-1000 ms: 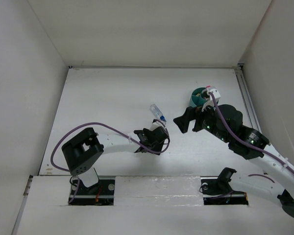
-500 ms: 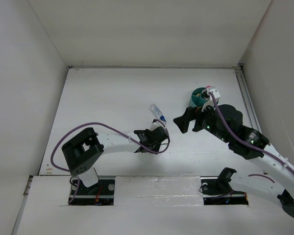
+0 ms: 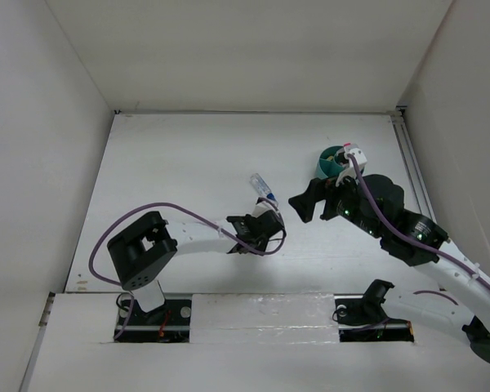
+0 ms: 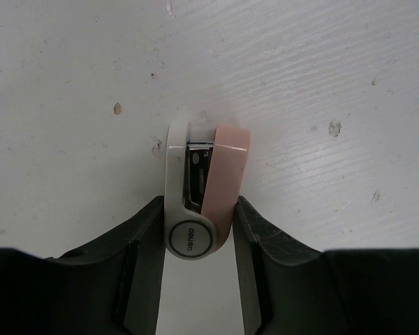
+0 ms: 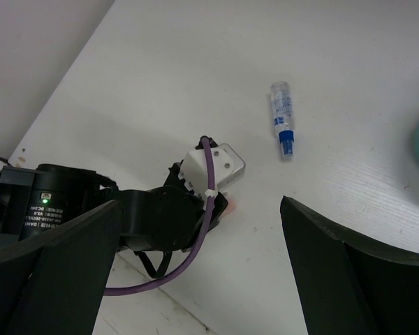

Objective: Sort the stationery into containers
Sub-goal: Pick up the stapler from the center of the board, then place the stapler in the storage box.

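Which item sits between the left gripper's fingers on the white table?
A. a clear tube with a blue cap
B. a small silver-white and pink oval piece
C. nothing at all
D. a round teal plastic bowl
B: the left wrist view shows the silver-white and pink oval piece flanked closely by both fingers of the left gripper, while the clear blue-capped tube lies well apart from it.

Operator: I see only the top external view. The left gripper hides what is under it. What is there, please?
Observer: A small white and pink stapler. It sits between the fingers of the left gripper, which press on both its sides.
Operator: Thank you. And the right gripper, is it holding something?
Observer: No. The right gripper is wide open and holds nothing.
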